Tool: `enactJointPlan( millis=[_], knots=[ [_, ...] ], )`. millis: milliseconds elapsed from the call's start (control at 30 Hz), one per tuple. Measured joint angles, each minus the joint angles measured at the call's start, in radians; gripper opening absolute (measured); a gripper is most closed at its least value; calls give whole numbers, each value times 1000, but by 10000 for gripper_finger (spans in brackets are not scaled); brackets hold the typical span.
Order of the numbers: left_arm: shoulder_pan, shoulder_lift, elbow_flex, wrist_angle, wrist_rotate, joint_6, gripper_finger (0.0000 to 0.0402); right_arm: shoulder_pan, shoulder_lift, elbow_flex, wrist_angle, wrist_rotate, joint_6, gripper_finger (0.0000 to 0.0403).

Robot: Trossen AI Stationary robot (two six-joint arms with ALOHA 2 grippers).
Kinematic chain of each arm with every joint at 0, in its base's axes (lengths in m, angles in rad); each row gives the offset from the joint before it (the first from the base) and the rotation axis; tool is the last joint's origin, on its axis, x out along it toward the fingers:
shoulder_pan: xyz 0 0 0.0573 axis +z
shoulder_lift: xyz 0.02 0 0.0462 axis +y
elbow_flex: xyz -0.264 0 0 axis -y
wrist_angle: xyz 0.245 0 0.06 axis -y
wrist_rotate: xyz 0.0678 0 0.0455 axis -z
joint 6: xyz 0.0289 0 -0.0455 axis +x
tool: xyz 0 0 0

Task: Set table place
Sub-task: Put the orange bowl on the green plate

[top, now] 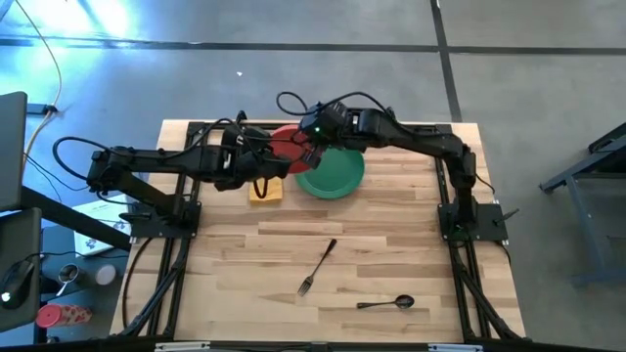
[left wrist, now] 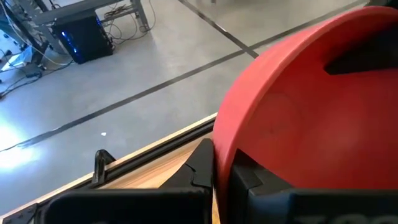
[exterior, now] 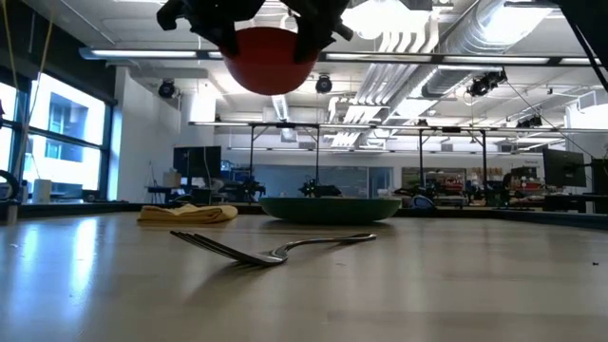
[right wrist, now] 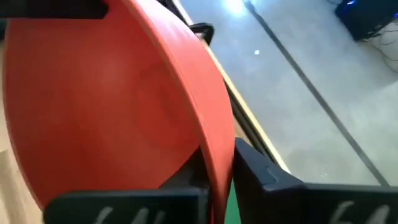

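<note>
The red bowl [top: 287, 144] is up in the air above the table's far part, seen high in the low view as well [exterior: 271, 59]. My left gripper [left wrist: 222, 175] holds it from the left side and my right gripper [right wrist: 217, 173] from the right side, both shut on its rim. The green plate [top: 333, 174] lies flat on the table [top: 391, 244] just below and to the right of the bowl. A yellow napkin [top: 266, 190] lies folded left of the plate. The fork [top: 318, 266] and spoon [top: 386, 303] lie nearer the near edge. My left gripper pinches the bowl's rim [left wrist: 219, 140] on its left side, one finger inside the bowl and one outside. It comes in roughly level from the table's left. The bowl is lifted clear of the table [exterior: 271, 59]. My right gripper pinches the opposite rim [right wrist: 216, 134] on the bowl's right side, one finger inside and one outside, coming from the table's right. The bowl hangs between both grippers, clear of the plate.
The fork [exterior: 271, 249] lies mid-table with its tines toward the near edge, and the spoon lies crosswise near the near right. The table's black frame edge [left wrist: 143, 158] runs close beyond the bowl. Bare planks stretch across the middle [top: 391, 225].
</note>
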Motion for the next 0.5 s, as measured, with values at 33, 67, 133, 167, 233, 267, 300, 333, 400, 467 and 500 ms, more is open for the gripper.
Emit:
enactJointPlan(
  millis=[33,67,133,167,233,267,300,333,400,467,500],
  knots=[
    [0,0,1,2,1,1,1,2,0,0,-2,11,1,16],
    [0,0,1,9,4,7,3,1,0,0,-6,13,-4,10],
    [-1,0,11,31,19,28,12,-12,-1,0,-20,10,-14,6],
    [-9,0,29,39,24,47,20,-20,-1,0,-23,6,-16,4],
    [-26,0,73,79,21,109,44,-38,-2,0,-43,-20,-20,2],
    [-31,-1,94,99,22,157,59,-47,-3,0,-48,-47,-16,1],
    [-40,-1,118,122,29,208,76,-54,-3,0,-56,-76,-24,0],
    [-52,-1,144,138,22,253,94,-59,-2,0,-75,-108,-36,1],
    [-72,-4,206,153,18,332,132,-69,1,-5,-94,-137,-41,2],
    [-84,-5,269,140,9,403,167,-84,1,-3,-114,-125,-63,2],
    [-95,-5,299,129,8,432,184,-99,-1,-3,-142,-122,-82,2]
  ],
)
